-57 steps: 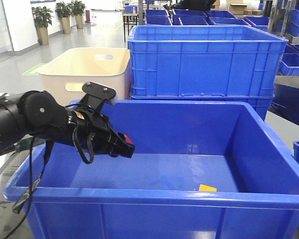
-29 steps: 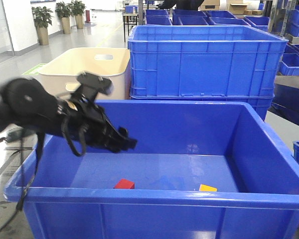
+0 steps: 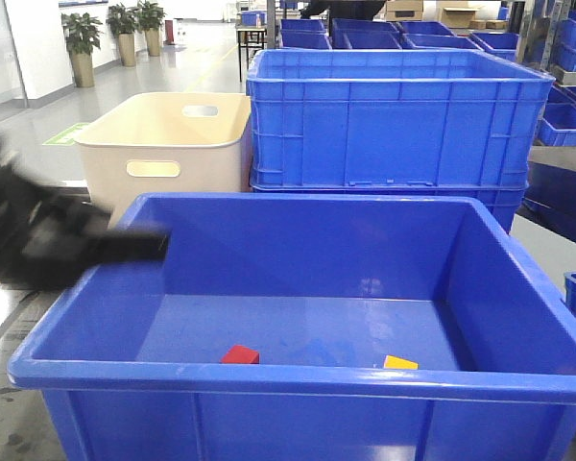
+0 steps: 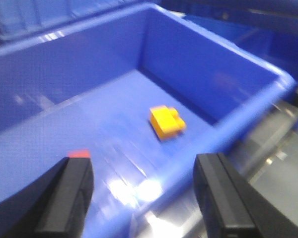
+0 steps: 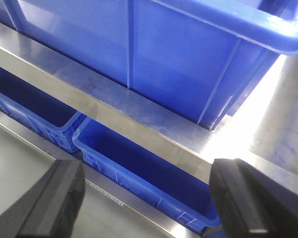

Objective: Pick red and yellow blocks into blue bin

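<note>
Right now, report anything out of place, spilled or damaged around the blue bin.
Nothing stands out. The red cube and yellow brick both lie apart on the floor of the blue bin. The left gripper is open and empty.

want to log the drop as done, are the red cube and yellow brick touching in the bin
Apart. The exterior front-facing view shows the red cube and yellow brick on the blue bin floor with bare blue floor between them.
</note>
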Available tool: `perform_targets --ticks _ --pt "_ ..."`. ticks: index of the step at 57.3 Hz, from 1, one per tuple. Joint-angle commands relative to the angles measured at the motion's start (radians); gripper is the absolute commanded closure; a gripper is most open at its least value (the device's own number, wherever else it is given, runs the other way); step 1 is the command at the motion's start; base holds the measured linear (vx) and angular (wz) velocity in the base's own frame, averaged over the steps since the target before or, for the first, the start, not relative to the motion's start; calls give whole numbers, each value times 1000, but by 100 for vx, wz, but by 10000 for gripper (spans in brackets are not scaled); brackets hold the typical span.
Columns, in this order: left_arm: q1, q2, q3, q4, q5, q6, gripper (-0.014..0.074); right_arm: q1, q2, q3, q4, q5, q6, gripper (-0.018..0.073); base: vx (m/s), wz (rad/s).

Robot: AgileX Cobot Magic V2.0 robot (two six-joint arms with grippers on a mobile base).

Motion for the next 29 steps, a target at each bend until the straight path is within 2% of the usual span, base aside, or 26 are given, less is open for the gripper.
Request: perform_targets --ticks 1,12,17,21,29 --pt "-5 -110 85 -45 -89 14 62 -3 7 -26 0 -65 -3 1 0 0" --pt "-5 -309 342 -44 -85 -1 62 -3 7 -26 13 -76 -3 1 0 0" --pt "-5 -383 439 -30 -89 -35 62 -3 7 -26 13 -71 -3 1 0 0" --pt "-5 -442 502 12 -97 -81 62 -3 7 -26 15 -69 -3 1 0 0" --pt "-5 -522 601 158 -145 -215 62 -3 7 -26 11 -64 -3 1 0 0"
